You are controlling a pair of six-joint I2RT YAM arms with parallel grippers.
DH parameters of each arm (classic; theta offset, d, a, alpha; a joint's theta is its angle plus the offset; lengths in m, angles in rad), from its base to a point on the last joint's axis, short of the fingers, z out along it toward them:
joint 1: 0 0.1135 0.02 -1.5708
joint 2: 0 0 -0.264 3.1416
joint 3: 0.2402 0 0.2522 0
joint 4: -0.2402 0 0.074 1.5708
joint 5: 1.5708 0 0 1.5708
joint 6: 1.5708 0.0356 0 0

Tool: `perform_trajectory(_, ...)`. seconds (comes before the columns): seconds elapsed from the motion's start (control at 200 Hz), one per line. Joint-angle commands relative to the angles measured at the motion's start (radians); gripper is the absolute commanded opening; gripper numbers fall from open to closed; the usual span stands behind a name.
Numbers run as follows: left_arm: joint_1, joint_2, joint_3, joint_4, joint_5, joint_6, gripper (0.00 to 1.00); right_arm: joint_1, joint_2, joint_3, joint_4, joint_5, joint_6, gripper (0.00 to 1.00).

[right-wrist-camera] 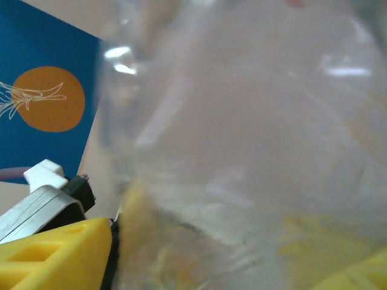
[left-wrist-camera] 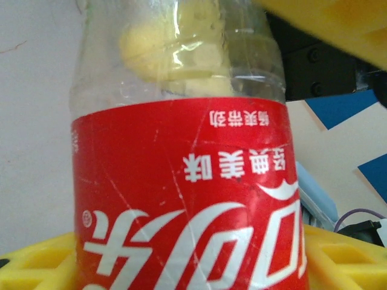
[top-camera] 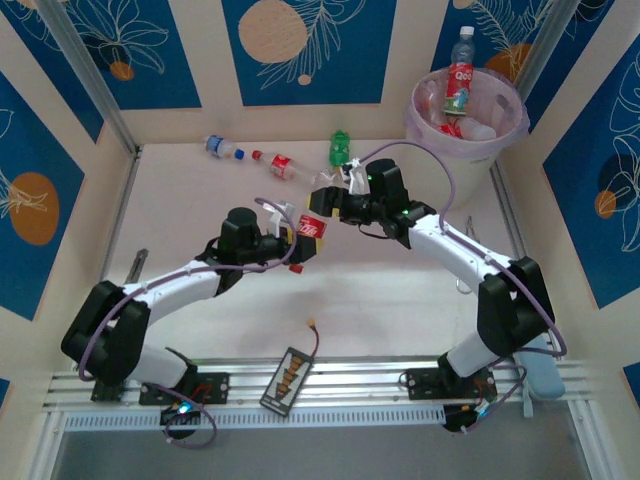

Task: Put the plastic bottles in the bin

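A robot with two arms works over a pale table [top-camera: 200,210]. The left pincer [top-camera: 303,238] is closed on a red-labelled bottle [top-camera: 313,228], holding it off the table near the middle. The bottle's long axis runs from near left to far right. What looks like its red cap points back toward the left arm, and its clear end points at the right pincer [top-camera: 338,200]. The right pincer sits at that clear end with a yellow finger on each side of the bottle. The right wrist view is too blurred to tell whether those fingers are pressing it.

The bin [top-camera: 470,165] stands at the far right corner, beyond the right pincer, so the right arm is much the nearer one to carry the bottle there.

The count is one bin and one held bottle. Three bottles lie along the far edge: a blue-capped bottle [top-camera: 222,148], a second red-labelled one [top-camera: 277,164] and a green bottle [top-camera: 341,148]. At least three bottles are in the bin, one upright.
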Motion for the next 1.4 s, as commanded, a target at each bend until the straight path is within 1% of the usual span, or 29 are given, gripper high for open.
perform_trajectory(0.0,-0.016,0.011,0.034,0.057,0.037,-0.009,0.65,0.009,0.017,0.04,0.014,-0.022,0.007,0.69)
perform_trajectory(0.11,-0.017,0.01,0.034,0.063,0.036,-0.011,0.65,0.011,0.022,0.049,-0.001,-0.017,-0.005,0.62)
perform_trajectory(0.17,-0.017,0.009,0.034,0.059,0.032,-0.011,0.68,0.011,0.018,0.052,-0.012,-0.01,-0.015,0.6)
perform_trajectory(0.255,-0.016,-0.004,0.028,0.06,0.023,-0.012,0.81,0.009,0.002,0.058,-0.035,0.011,-0.032,0.57)
perform_trajectory(0.275,-0.017,-0.006,0.027,0.063,0.021,-0.012,0.85,0.009,-0.002,0.062,-0.041,0.016,-0.037,0.57)
perform_trajectory(0.31,-0.016,-0.013,0.023,0.067,0.02,-0.012,0.98,0.006,-0.01,0.069,-0.057,0.027,-0.05,0.56)
perform_trajectory(0.33,-0.015,-0.015,0.022,0.065,0.019,-0.014,1.0,0.005,-0.015,0.076,-0.068,0.035,-0.059,0.56)
perform_trajectory(0.43,-0.012,-0.043,0.019,0.034,0.018,-0.023,1.0,-0.024,-0.045,0.149,-0.18,0.107,-0.153,0.56)
perform_trajectory(0.515,0.002,-0.093,-0.003,0.023,0.013,-0.038,1.0,-0.08,-0.083,0.235,-0.269,0.181,-0.246,0.55)
perform_trajectory(0.61,0.026,-0.168,-0.024,-0.029,-0.022,-0.031,1.0,-0.144,-0.122,0.34,-0.336,0.28,-0.362,0.55)
perform_trajectory(0.675,0.034,-0.211,-0.029,-0.091,-0.06,-0.003,1.0,-0.199,-0.14,0.405,-0.343,0.325,-0.417,0.55)
perform_trajectory(0.77,0.035,-0.246,-0.028,-0.163,-0.1,0.039,1.0,-0.269,-0.164,0.468,-0.304,0.388,-0.474,0.55)
perform_trajectory(0.86,0.036,-0.244,-0.031,-0.171,-0.109,0.041,1.0,-0.316,-0.176,0.51,-0.234,0.479,-0.537,0.55)
perform_trajectory(0.965,0.036,-0.217,-0.023,-0.163,-0.106,0.027,1.0,-0.345,-0.16,0.559,-0.156,0.592,-0.653,0.55)
perform_trajectory(1.065,0.036,-0.194,-0.01,-0.16,-0.097,0.02,1.0,-0.361,-0.103,0.634,-0.118,0.677,-0.794,0.55)
perform_trajectory(1.2,0.036,-0.187,-0.006,-0.156,-0.104,0.016,1.0,-0.384,0.002,0.713,-0.059,0.736,-0.995,0.56)
perform_trajectory(1.291,0.036,-0.181,-0.007,-0.155,-0.104,0.017,1.0,-0.396,0.066,0.736,0.004,0.777,-1.124,0.55)
perform_trajectory(1.396,0.036,-0.169,-0.015,-0.151,-0.104,0.024,1.0,-0.425,0.127,0.753,0.046,0.782,-1.205,0.53)
